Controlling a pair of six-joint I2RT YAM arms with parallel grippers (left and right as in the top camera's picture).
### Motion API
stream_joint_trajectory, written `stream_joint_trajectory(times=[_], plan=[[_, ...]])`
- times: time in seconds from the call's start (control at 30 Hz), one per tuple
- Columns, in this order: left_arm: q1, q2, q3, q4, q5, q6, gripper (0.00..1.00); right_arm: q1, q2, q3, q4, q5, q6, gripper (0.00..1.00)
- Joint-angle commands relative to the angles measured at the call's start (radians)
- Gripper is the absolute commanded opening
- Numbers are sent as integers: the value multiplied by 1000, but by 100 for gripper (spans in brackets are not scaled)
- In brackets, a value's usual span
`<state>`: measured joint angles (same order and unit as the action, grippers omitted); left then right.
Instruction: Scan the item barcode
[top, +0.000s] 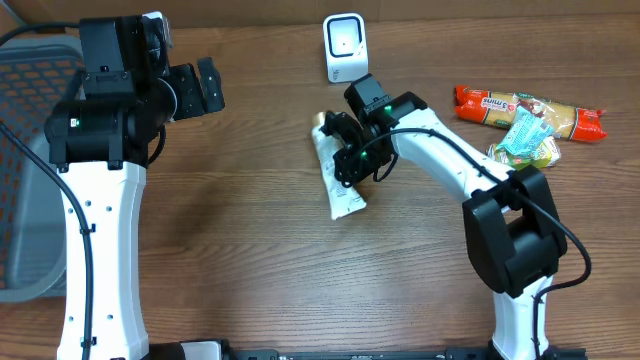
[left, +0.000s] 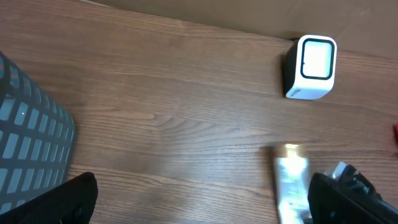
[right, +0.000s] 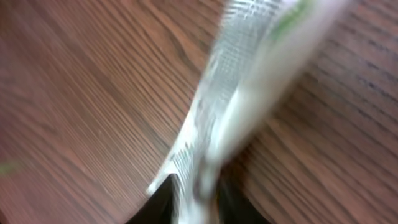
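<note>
The item is a white squeeze tube (top: 341, 187) lying flat on the wooden table, below the white barcode scanner (top: 343, 46). My right gripper (top: 346, 150) is down at the tube's upper end. In the right wrist view the tube (right: 249, 81) runs between the two dark fingertips (right: 158, 205), but blur hides whether they press on it. My left gripper (top: 200, 88) hovers wide open at the far left, holding nothing. In the left wrist view the scanner (left: 311, 67) stands at the upper right and the tube (left: 291, 180) lies beside the right finger (left: 348, 199).
Snack packs lie at the right: an orange-ended one (top: 530, 112) and a blue-green one (top: 525, 136). A grey mesh basket (top: 25, 150) stands at the table's left edge, also showing in the left wrist view as the basket (left: 25, 137).
</note>
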<state>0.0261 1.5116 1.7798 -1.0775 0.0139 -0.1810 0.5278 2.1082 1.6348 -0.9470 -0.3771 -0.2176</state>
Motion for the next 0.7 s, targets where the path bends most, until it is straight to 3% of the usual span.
stream_joint_trajectory(times=[0.0, 0.37, 0.67], plan=[[0, 5, 6, 4, -6, 2, 100, 12, 1, 3, 15, 10, -11, 60], [0, 5, 6, 4, -6, 2, 100, -5, 46, 0, 64, -9, 127, 78], [0, 5, 6, 4, -6, 2, 99, -41, 116, 0, 71, -9, 346, 80]])
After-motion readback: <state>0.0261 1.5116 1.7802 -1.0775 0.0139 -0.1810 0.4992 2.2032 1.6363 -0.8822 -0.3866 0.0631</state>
